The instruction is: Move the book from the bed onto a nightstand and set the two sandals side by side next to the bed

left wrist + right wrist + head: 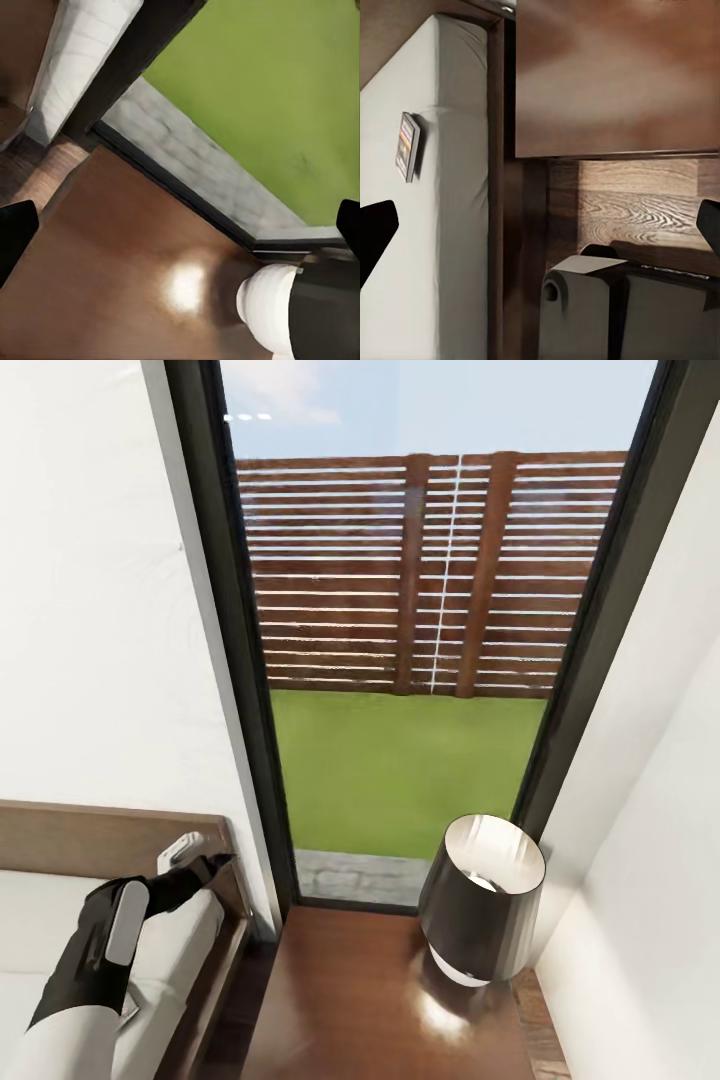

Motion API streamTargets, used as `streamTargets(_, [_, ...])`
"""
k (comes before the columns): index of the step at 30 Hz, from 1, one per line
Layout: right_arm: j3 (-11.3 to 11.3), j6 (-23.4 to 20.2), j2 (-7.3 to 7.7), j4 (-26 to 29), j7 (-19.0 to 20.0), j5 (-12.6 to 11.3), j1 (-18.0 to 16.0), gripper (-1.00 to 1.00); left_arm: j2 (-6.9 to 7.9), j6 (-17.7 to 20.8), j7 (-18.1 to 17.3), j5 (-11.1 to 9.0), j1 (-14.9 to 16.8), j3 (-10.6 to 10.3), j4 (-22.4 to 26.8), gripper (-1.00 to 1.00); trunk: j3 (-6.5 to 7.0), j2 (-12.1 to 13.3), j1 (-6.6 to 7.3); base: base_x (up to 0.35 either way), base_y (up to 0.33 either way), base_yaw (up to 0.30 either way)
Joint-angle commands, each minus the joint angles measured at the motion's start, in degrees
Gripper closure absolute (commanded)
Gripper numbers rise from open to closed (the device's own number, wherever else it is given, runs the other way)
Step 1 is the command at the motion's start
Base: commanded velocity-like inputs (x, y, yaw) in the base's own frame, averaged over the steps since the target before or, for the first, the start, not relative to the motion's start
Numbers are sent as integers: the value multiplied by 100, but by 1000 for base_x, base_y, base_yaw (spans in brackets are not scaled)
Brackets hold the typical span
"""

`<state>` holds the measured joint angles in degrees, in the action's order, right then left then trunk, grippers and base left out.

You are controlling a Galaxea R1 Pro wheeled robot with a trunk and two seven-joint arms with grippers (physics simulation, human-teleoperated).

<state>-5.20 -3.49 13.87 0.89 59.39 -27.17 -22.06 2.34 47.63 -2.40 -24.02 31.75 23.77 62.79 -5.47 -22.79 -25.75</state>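
In the head view, a tall dark-framed window [420, 640] looks onto a slatted fence [420, 575] and grass [400, 780]. Below it stands the glossy brown nightstand [350, 1000] with a dark-shaded lamp [482, 900] on its right part. The bed [100, 840] sits at lower left, headboard against the white wall, and the left arm [110, 940] reaches over its mattress; whether the left claw [200, 860] is open cannot be told here.

In the left wrist view, the left claw [180, 232] is spread wide, empty, its dark fingertips [15, 232] at the picture's edges, above the nightstand top and the lamp's white base.

In the right wrist view, the right claw [540, 225] is likewise spread and empty. The book [408, 146] lies on the grey mattress, apart from the nightstand beside the bed frame; wood-plank floor [637, 210] shows below.
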Motion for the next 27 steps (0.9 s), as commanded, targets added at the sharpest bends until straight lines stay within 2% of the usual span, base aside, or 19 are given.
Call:
streamTargets(1, [-47, -37, 2, 2, 19, -60, -4, -100, 2, 30, -23, 17, 7, 61, 1, -100, -13, -13, -4, 0, 0, 0])
streamTargets(2, [-47, -33, 2, 0, 31, -64, -3, -100, 99, 34, -18, 29, 7, 121, -2, -100, -13, -13, -4, 0, 0, 0])
streamTargets(3, [-48, -31, 2, 1, 43, -66, -3, -100, 300, 40, -20, 28, 1, 157, -5, -100, -13, -13, -4, 0, 0, 0])
streamTargets(4, [-48, -30, 2, 0, 43, -67, -2, -100, 385, 39, -25, 25, -1, 174, -11, -100, -13, -13, -4, 0, 0, 0])
streamTargets(6, [-50, -29, 2, 0, 49, -68, -5, -100, 673, 29, -39, 12, -16, 258, -165, -100, -13, -13, -4, 0, 0, 0])
streamTargets(12, [-47, -32, 2, -1, 51, -69, -6, -100, 1047, -53, -43, 26, -27, 445, -514, -100, -46, -13, -4, 0, 0, 0])
streamTargets(14, [-45, -35, 2, -1, 48, -69, -4, -100, 1242, -146, -42, 28, -28, 552, -555, -100, -62, -13, -4, 0, 0, 0])
streamTargets(15, [-47, -35, 2, -1, 52, -69, -6, -100, 1370, -197, -45, 28, -28, 670, -595, -100, -71, -13, -4, 0, 0, 0])
streamTargets(19, [-45, -37, 2, 0, 54, -69, -2, -100, 1431, -419, -43, 38, -28, 763, -730, -100, -107, -13, -4, 0, 0, 0])
streamTargets(21, [-44, -37, 2, -1, 55, -69, -2, -100, 1448, -765, -41, 42, -28, 778, -878, -100, -125, -13, -4, 0, 0, 0])
streamTargets(22, [-46, -37, 2, -1, 55, -69, -2, -100, 1480, -1174, -35, 44, -28, 791, -1053, -100, -134, -13, -4, 0, 0, 0])
streamTargets(24, [-45, -37, 4, -1, 55, -69, -2, -100, 1582, -1637, -25, 46, -28, 801, -1268, -100, -152, -13, -4, 0, 0, 0])
streamTargets(27, [-47, -37, 3, -1, 56, -69, -3, -100, 1630, -1769, -13, 46, -28, 805, -1331, -100, -179, -13, -4, 0, 0, 0])
